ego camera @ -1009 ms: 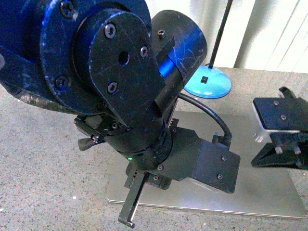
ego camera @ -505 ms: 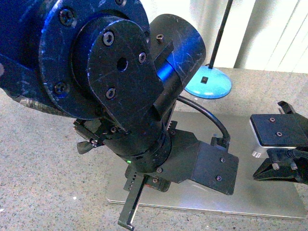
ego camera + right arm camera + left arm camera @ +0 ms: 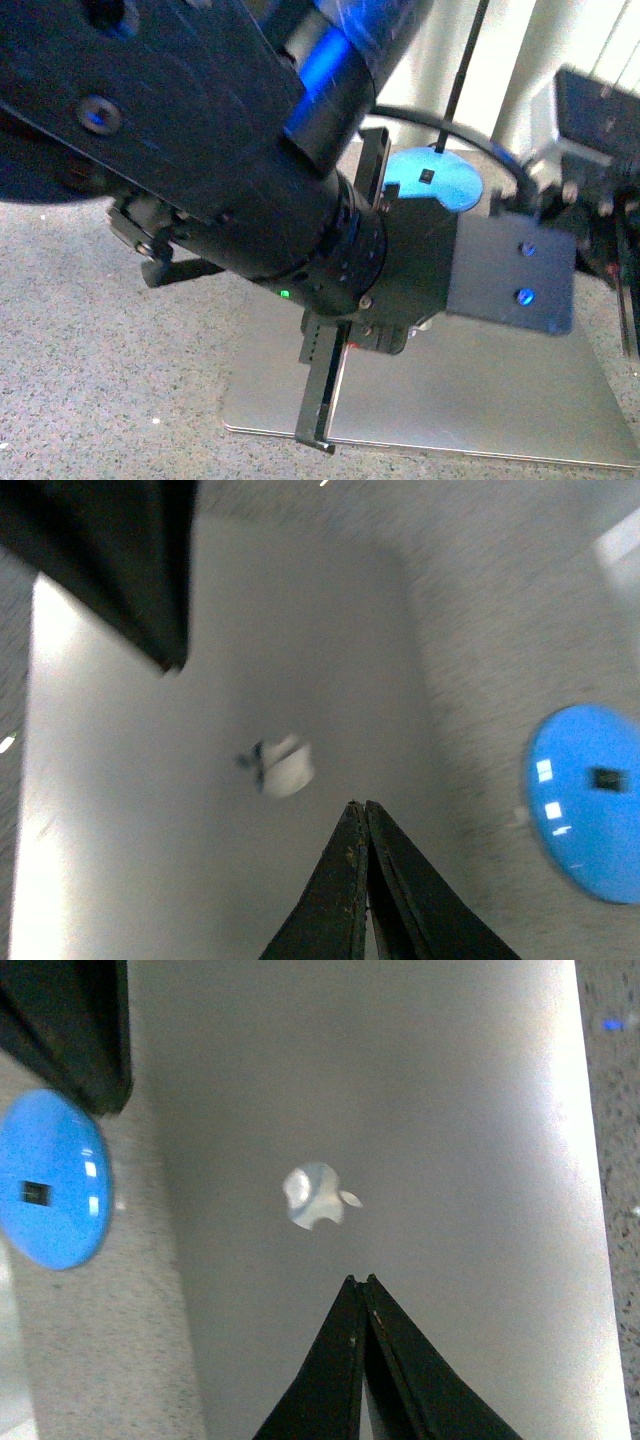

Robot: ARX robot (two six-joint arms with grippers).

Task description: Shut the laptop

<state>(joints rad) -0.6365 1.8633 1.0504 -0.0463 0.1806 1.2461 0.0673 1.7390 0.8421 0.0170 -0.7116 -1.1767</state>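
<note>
The laptop (image 3: 480,390) lies flat on the table with its silver-grey lid down and facing up; no keys or screen show. Its small logo (image 3: 318,1195) is visible in the left wrist view and, blurred, as the logo (image 3: 285,765) in the right wrist view. My left gripper (image 3: 358,1280) is shut with nothing in it and hangs above the lid (image 3: 420,1110) near the logo. Over the lid (image 3: 200,810) my right gripper (image 3: 358,805) is also shut on nothing. In the front view my left arm (image 3: 250,180) hides much of the laptop.
A blue round lamp base (image 3: 440,180) with a thin black pole stands just behind the laptop, also seen as the lamp base (image 3: 50,1180) and the lamp base (image 3: 590,800). My right arm (image 3: 600,150) is at the far right. Speckled grey tabletop (image 3: 100,380) surrounds the laptop.
Both arms have lifted away from the lid: the left arm swung up and closer to the camera, the right arm rose toward the upper right. The laptop stays flat.
</note>
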